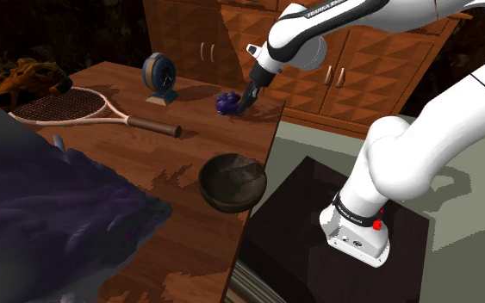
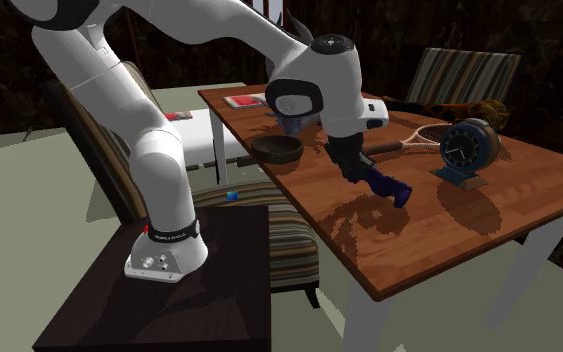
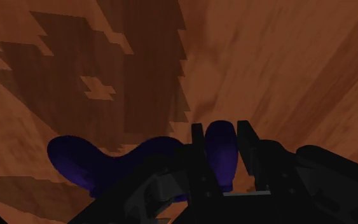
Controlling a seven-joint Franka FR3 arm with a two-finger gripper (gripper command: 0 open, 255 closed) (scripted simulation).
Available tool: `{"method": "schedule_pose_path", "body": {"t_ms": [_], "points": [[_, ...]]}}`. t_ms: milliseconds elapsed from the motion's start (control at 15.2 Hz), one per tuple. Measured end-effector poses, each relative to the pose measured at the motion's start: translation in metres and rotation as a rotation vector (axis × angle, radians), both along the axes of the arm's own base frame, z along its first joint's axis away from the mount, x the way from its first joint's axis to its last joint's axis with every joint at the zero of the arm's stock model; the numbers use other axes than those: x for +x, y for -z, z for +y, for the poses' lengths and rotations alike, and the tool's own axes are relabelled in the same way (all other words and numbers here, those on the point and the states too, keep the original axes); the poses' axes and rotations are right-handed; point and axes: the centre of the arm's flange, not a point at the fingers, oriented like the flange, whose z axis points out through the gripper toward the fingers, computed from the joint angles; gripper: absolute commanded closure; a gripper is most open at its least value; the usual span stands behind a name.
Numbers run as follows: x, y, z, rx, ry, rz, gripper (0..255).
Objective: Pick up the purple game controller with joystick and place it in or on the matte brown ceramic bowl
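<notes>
Pinches one horn of purple controller point(image 3: 88, 162) with gripper point(image 3: 221, 130), well apart from brown bowl point(image 1: 223, 196); risks twisting loose, gripped off-centre.

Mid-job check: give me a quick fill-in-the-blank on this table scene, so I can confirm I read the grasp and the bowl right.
1. The jaws are shut on one grip of the ____ controller.
2. The dark brown bowl, near the edge of the table, holds ____.
3. The round blue ____ stands upright between the racket and the controller in the shoulder view.

Missing words: purple; nothing; clock.
</notes>
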Motion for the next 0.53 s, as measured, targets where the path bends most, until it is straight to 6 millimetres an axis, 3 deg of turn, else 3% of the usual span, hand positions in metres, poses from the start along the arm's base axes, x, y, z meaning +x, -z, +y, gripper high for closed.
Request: {"method": "schedule_pose_path", "body": {"t_ms": [528], "points": [[0.0,-0.041,-0.001,0.0,0.0,0.001,255]]}}
